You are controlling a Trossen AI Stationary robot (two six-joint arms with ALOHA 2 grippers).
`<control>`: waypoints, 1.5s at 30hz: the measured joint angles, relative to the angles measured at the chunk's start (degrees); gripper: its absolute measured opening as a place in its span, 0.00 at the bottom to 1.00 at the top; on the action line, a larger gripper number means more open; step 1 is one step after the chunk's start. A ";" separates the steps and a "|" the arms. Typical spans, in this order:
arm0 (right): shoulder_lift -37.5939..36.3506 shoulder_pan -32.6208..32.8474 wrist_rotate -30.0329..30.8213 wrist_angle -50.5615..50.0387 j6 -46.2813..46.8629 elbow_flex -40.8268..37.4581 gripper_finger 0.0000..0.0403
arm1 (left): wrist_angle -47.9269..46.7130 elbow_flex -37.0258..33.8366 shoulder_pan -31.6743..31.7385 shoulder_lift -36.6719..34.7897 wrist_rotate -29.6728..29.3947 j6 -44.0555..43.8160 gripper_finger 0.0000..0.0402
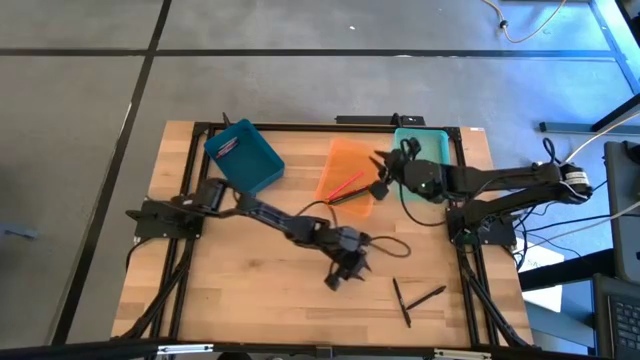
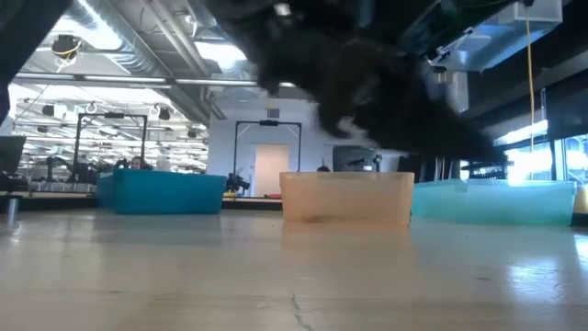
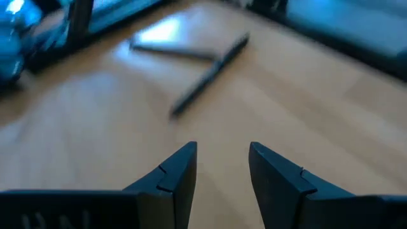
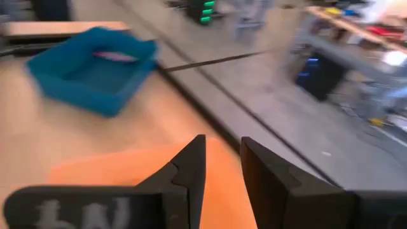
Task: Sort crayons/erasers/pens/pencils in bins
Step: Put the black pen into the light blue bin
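Landmark: the orange tray sits in the middle of the row of three trays on the wooden table. Every place below is told from it.

Loose black pens: two thin black pens lie crossed on bare wood, well apart from the orange tray, at the near edge of the table. They are not sorted yet.

Left gripper: the left gripper hovers low over the wood between the orange tray and the loose pens. Its two fingers are spread with nothing between them. It points at a black pen, but I think it is about to draw back.

Right gripper: the right gripper hangs over the orange tray's edge, on the mint tray's side. In the right wrist view its fingers stand a little apart with only a small gap, and I see nothing pinched there. I think it is about to go to the loose pens.

Orange tray holds: a red stick and a dark stick beside it.

Blue tray: the teal-blue tray sits tilted, near the orange tray on the left arm's side. Something pink lies inside.

Mint tray: the mint-green tray is just beside the orange tray. The right arm covers it, so I cannot tell what is in it.
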 joint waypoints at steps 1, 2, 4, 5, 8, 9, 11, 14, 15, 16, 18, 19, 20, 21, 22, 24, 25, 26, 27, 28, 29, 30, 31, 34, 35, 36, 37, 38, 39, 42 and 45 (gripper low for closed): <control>-0.44 0.52 -1.10 -1.10 0.57 0.00 0.25 | 0.29 2.54 0.25 1.61 2.41 0.04 0.34; -0.98 1.07 -1.69 -2.76 1.38 0.00 0.25 | 0.12 4.96 0.48 3.16 4.83 0.30 0.34; -2.55 2.33 -1.89 -6.98 2.79 0.02 0.25 | -0.38 9.96 0.53 6.56 8.88 1.53 0.34; -3.52 3.01 -2.17 -10.22 2.88 0.27 0.25 | -1.07 12.09 0.50 8.08 10.36 2.33 0.34; -6.35 4.80 -10.76 -20.16 2.74 2.33 0.25 | -2.72 18.01 0.37 12.60 12.30 3.05 0.34; -7.18 5.22 -14.98 -23.43 3.98 3.14 0.25 | -3.51 19.52 0.39 13.75 12.38 3.08 0.34; -8.32 6.14 -22.54 -29.54 9.46 4.42 0.25 | -6.14 20.73 0.46 14.67 11.73 3.59 0.34; -9.34 8.44 -29.20 -36.14 19.00 4.41 0.25 | -7.85 20.77 0.46 14.90 6.66 5.12 0.34; -9.31 9.66 -30.11 -37.64 21.96 3.88 0.25 | -7.88 20.77 0.46 14.90 4.86 5.17 0.34; -9.12 11.13 -30.53 -39.43 24.81 3.38 0.25 | -7.69 20.77 0.46 14.83 3.56 5.24 0.34; -8.12 13.78 -30.95 -42.11 29.63 2.54 0.25 | -7.19 20.77 0.64 14.48 2.59 5.58 0.34; -7.49 15.23 -30.95 -42.85 31.79 2.22 0.25 | -6.70 20.82 0.71 14.35 2.44 5.56 0.34; -6.84 16.81 -30.91 -43.72 33.87 1.86 0.25 | -6.83 20.82 0.82 14.10 2.43 5.52 0.34; -6.08 18.46 -31.17 -44.45 35.48 1.44 0.25 | -7.93 20.82 0.90 13.74 2.33 5.26 0.34; -5.22 20.33 -32.11 -44.39 36.58 0.97 0.25 | -9.02 20.82 0.94 13.55 2.29 5.06 0.34; -3.36 24.66 -34.24 -43.56 38.98 -0.28 0.25 | -14.20 20.82 0.79 12.34 1.02 3.27 0.34; -2.33 26.74 -34.88 -43.41 40.18 -1.01 0.25 | -17.56 20.79 0.57 11.56 -0.46 1.79 0.34; -1.17 28.83 -35.00 -43.14 41.37 -1.48 0.25 | -20.81 20.81 0.24 10.43 -2.63 0.93 0.34; 0.18 30.98 -35.04 -42.54 42.76 -1.83 0.25 | -25.34 20.80 -0.16 8.98 -4.95 0.78 0.34; 1.49 32.76 -35.00 -42.52 44.56 -1.95 0.25 | -29.01 20.82 -0.59 7.69 -7.38 0.82 0.34; 2.87 34.24 -34.98 -42.58 46.77 -1.96 0.25 | -31.68 20.87 -1.00 6.71 -10.11 1.02 0.34; 4.37 35.60 -35.13 -42.58 48.71 -1.77 0.25 | -34.59 20.88 -1.41 5.77 -12.19 0.97 0.34; 5.92 36.65 -35.58 -42.40 50.40 -1.38 0.25 | -37.75 20.86 -1.65 4.91 -13.77 0.46 0.34; 10.67 39.58 -37.05 -40.91 52.09 0.70 0.25 | -45.49 20.82 -1.98 2.08 -15.07 -2.37 0.34; 12.37 40.57 -37.74 -40.91 52.12 1.43 0.25 | -47.85 20.82 -2.10 0.85 -15.30 -3.03 0.34; 14.09 41.65 -38.45 -40.97 51.81 2.02 0.25 | -49.39 20.70 -2.30 -0.33 -15.66 -3.54 0.34; 15.73 42.57 -39.54 -41.08 50.92 2.63 0.25 | -49.87 19.76 -2.59 -1.64 -16.36 -3.95 0.34; 17.29 43.50 -40.60 -41.22 50.82 3.33 0.25 | -49.99 18.25 -2.81 -2.97 -17.41 -4.57 0.34; 18.71 44.44 -41.51 -41.07 51.04 3.88 0.25 | -49.48 16.23 -2.99 -4.53 -18.60 -5.37 0.34; 22.00 46.81 -43.52 -41.19 54.31 4.73 0.25 | -44.51 7.78 -2.59 -10.21 -23.42 -8.64 0.34; 23.90 48.87 -43.51 -40.14 56.12 5.09 0.25 | -36.09 -2.93 -2.01 -17.33 -28.55 -12.18 0.34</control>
